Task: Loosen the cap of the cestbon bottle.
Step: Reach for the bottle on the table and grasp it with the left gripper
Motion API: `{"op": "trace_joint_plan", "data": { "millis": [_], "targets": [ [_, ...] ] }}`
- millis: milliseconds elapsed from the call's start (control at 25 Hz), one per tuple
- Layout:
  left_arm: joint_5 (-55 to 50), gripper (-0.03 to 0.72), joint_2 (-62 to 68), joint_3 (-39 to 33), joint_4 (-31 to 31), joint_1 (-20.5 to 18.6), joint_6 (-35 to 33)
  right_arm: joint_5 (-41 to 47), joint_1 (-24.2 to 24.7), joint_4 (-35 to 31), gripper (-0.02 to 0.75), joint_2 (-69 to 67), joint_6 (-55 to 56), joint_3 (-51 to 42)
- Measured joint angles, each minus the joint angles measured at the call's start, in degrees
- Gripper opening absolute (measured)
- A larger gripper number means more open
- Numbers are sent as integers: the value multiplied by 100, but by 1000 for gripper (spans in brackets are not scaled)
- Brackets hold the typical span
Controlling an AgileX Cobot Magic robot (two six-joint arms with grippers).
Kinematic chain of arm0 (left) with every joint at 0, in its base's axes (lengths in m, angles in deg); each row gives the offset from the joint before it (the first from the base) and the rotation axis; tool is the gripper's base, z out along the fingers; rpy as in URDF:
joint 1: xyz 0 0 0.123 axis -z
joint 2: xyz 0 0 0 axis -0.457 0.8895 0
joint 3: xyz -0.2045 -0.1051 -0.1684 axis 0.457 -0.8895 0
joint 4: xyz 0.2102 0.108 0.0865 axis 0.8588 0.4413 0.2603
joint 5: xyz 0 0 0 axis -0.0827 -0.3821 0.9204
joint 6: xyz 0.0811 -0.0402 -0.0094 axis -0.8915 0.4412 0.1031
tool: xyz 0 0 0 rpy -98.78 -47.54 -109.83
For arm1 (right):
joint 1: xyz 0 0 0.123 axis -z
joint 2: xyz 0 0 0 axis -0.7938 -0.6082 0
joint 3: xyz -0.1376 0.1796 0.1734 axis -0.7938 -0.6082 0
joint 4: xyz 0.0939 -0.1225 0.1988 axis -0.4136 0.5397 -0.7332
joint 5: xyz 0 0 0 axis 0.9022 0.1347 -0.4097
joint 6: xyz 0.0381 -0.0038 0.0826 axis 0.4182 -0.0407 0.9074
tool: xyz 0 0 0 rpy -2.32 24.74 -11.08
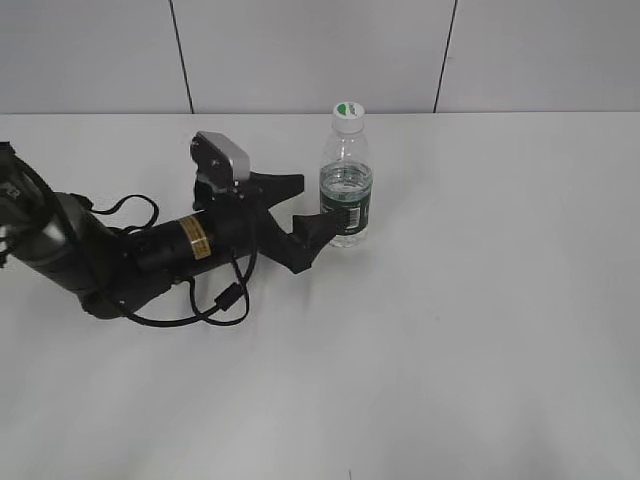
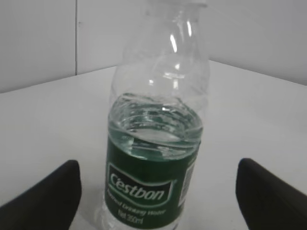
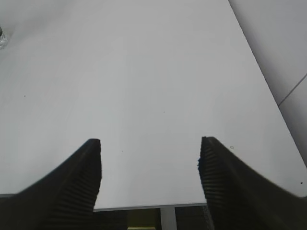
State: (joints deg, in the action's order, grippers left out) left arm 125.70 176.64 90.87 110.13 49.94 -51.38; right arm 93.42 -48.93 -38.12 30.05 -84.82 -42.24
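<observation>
The cestbon bottle stands upright on the white table, clear and ribbed with a dark green label, part full of water. Its white cap with a green mark is on top. My left gripper is open, low over the table just left of the bottle, its two black fingers reaching toward the label band without touching it. In the left wrist view the bottle fills the middle between the open fingers; the cap is cut off at the top. My right gripper is open and empty over the table edge; it is out of the exterior view.
The left arm with its looping black cable lies across the left of the table. A panelled wall runs behind the table's far edge. In the right wrist view the table's near edge shows between the fingers.
</observation>
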Motion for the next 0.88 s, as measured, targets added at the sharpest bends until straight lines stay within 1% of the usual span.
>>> {"op": "trace_joint_plan", "data": {
  "millis": [240, 400, 520, 880],
  "targets": [
    [-648, 591, 23, 486, 11, 157, 0, 0, 0, 0, 492, 0, 0, 0],
    [-817, 591, 23, 550, -37, 179, 0, 0, 0, 0, 492, 0, 0, 0],
    [-811, 590, 78, 578, -107, 179, 0, 0, 0, 0, 492, 0, 0, 0],
    [-411, 590, 625, 983, -133, 261, 2, 0, 0, 0, 492, 0, 0, 0]
  ]
}}
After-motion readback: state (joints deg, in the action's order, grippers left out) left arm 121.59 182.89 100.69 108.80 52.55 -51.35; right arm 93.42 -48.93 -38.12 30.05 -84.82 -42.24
